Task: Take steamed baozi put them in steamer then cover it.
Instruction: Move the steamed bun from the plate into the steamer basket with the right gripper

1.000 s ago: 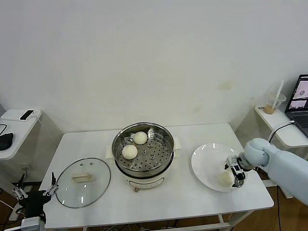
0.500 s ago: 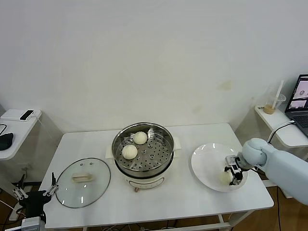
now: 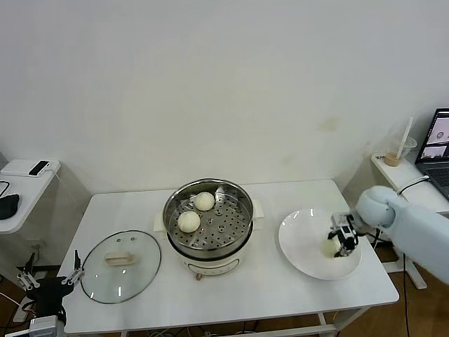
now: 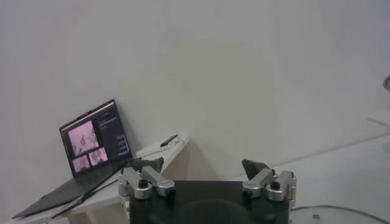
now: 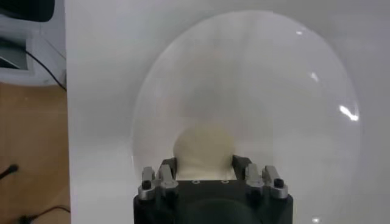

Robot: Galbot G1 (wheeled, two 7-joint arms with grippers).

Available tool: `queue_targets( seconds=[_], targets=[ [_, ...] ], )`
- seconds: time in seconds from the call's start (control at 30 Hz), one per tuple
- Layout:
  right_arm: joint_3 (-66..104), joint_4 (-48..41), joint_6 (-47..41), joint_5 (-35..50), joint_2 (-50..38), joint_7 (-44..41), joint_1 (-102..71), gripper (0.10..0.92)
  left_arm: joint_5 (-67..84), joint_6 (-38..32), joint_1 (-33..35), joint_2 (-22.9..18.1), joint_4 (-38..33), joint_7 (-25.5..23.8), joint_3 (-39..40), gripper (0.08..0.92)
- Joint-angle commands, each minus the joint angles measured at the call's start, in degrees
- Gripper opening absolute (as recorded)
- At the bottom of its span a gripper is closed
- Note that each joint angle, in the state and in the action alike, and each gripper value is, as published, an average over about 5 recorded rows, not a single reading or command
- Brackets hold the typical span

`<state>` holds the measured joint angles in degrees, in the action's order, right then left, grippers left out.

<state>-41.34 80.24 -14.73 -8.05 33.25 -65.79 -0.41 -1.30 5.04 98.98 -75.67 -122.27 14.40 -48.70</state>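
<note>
White bench [image 3: 280,281] carries a plate [image 3: 302,246], above which the right gripper's [image 3: 337,245] fingers pinch a baozi [image 3: 329,247].

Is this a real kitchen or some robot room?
Probably a robot test room, not a kitchen: a plain white table against a bare wall, a laptop on a side desk, and only a steamer set out.
</note>
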Motion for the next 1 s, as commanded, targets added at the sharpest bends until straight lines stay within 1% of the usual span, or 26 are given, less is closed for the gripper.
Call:
queue_targets(
  seconds=[0.03,0.3,0.47,0.77,1.0],
  targets=[
    [-2.68,0.55,-0.21,5.05,1.15,-0.68,12.75,0.585,0.06,-0.05,0.04,0.02,0.00,0.03,0.06,0.823],
    [-10.42,-0.27,-1.49,11.94,10.90,1.13,27.69,0.585,0.28,0.02,0.11,0.08,-0.10,0.02,-0.09,0.823],
    [-14.24,-0.65,-1.93,14.96,17.59,2.61,33.28,0.585,0.29,0.03,-0.01,0.05,0.23,0.01,-0.30,0.823],
    [-18.14,0.56,-0.56,19.34,26.71,5.80,33.43,0.587,0.68,0.06,0.40,0.15,0.50,0.01,-1.73,0.823],
    [-22.72,0.17,5.03,19.53,31.76,7.50,28.67,0.585,0.65,0.41,0.70,0.03,-0.22,-0.06,-2.42,0.823]
  ],
)
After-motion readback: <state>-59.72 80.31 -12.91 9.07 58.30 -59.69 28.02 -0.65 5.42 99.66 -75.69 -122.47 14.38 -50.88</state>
